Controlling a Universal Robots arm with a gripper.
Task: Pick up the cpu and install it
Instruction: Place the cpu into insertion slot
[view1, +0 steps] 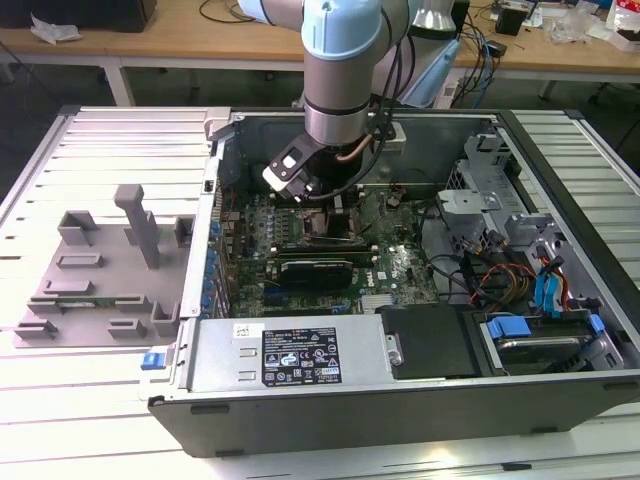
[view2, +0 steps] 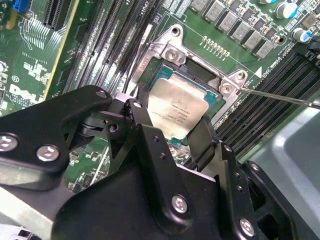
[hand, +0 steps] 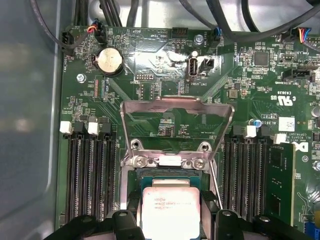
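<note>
Exterior view: high, looking down into the open dark-grey computer case; both wrist views: close above its green circuit board, sharing the metal-framed square socket.

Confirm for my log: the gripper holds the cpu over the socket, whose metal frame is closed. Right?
Not quite: the first wrist view shows the metal frame swung open. The gripper does hold the cpu over the socket.
</note>
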